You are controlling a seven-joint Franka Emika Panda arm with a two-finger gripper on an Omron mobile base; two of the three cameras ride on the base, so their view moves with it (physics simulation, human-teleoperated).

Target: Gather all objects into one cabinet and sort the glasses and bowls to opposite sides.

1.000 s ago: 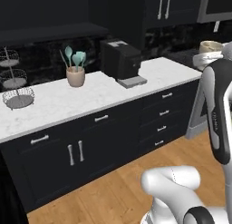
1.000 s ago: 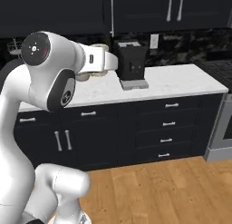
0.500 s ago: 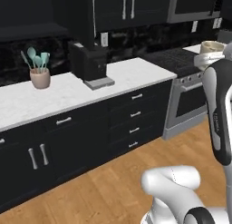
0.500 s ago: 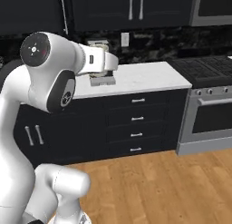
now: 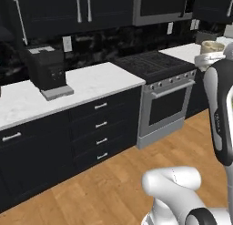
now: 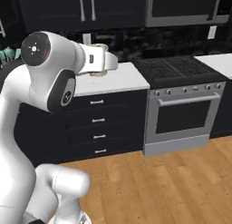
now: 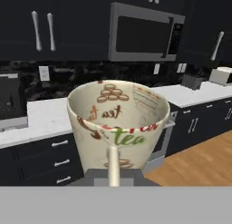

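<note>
Hand view: end effector (image 7: 113, 173) grips cream mug (image 7: 118, 123).

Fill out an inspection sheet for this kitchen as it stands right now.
Surface: white marble counter over black drawers; wood floor below.
Job's things: cream mug with printed tea motifs, upright, held in front of the hand camera; also seen at the arm's end. No other tableware seen.
Clutter: black coffee machine on the counter; teal utensils at the far left of the right base view.
Grippers: gripper shut on the mug's handle.
Cables: nothing seen.
Surroundings: stove, microwave above it, black wall cabinets closed, toaster on the far counter.
</note>
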